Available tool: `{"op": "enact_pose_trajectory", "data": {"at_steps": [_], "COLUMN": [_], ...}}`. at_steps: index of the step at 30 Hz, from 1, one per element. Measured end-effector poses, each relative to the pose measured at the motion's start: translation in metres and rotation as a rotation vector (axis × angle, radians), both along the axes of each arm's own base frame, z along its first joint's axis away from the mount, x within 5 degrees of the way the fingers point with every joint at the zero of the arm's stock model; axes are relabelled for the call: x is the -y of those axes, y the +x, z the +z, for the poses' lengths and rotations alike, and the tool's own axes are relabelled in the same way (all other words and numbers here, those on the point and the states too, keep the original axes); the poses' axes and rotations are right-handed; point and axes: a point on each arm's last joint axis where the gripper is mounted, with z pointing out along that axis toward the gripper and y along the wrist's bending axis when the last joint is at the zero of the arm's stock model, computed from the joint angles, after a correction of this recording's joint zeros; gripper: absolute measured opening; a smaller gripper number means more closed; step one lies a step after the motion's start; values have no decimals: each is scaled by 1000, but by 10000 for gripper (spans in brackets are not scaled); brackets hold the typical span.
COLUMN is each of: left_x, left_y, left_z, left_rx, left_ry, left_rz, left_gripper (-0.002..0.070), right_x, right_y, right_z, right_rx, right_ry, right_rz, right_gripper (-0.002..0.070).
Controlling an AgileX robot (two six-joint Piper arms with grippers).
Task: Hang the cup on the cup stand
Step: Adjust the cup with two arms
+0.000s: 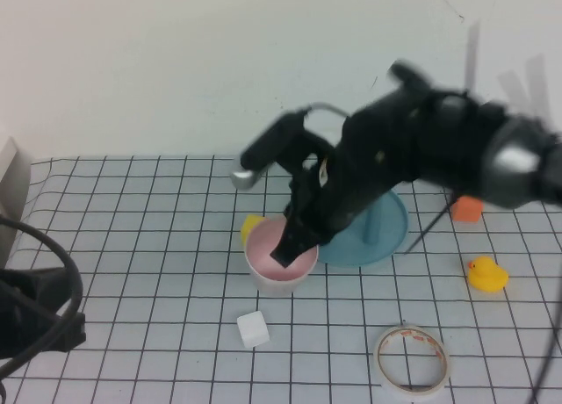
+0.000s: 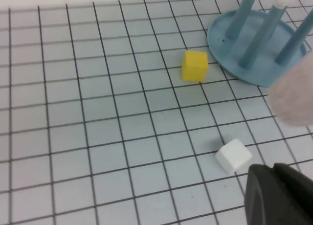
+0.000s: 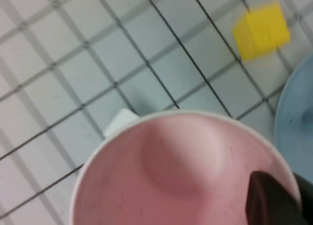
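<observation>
The smooth, tapered pink cup (image 1: 281,262) is held in the air near the round teal cup stand (image 1: 373,231). The right gripper (image 1: 290,243) reaches into the cup, apparently pinched on its rim. The left gripper (image 2: 279,193), closed and empty, sits well apart from the stand.

Gridded counter (image 1: 140,246) with small objects scattered across it.

The pink cup (image 1: 281,265) is held above the white, black-lined surface, near the teal cup stand (image 1: 382,233) behind it on the right. A yellow cube (image 1: 251,230) sits just beside the cup's far left, a white cube (image 1: 253,329) near its front. A tape roll (image 1: 410,360), a rubber duck (image 1: 486,274) and an orange block (image 1: 466,209) lie toward the right.
</observation>
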Motion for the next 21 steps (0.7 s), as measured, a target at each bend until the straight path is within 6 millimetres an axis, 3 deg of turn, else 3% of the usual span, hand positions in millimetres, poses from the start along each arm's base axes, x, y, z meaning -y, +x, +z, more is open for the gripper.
{"op": "enact_pose_trajectory", "data": {"at_steps": [6, 11, 13, 18, 21], "left_x": [2, 6, 7, 11, 17], "left_y": [0, -5, -10, -32, -45], "left_z": [-8, 0, 1, 7, 3], "left_rx": [11, 112, 161, 326, 435], "left_ry": [-61, -55, -44, -41, 34], "left_rz": [12, -58, -90, -171, -308], "left_gripper": [-2, -2, -2, -2, -2], "right_x": [14, 45, 60, 93, 109], "right_y": [-43, -79, -96, -135, -156], "right_z": [92, 143, 151, 141, 131], "right_rx": [151, 305, 377, 460, 517], "right_ry": [74, 194, 249, 368, 430], "right_rz": [125, 127, 122, 99, 98], "right_gripper": [17, 17, 17, 17, 17]}}
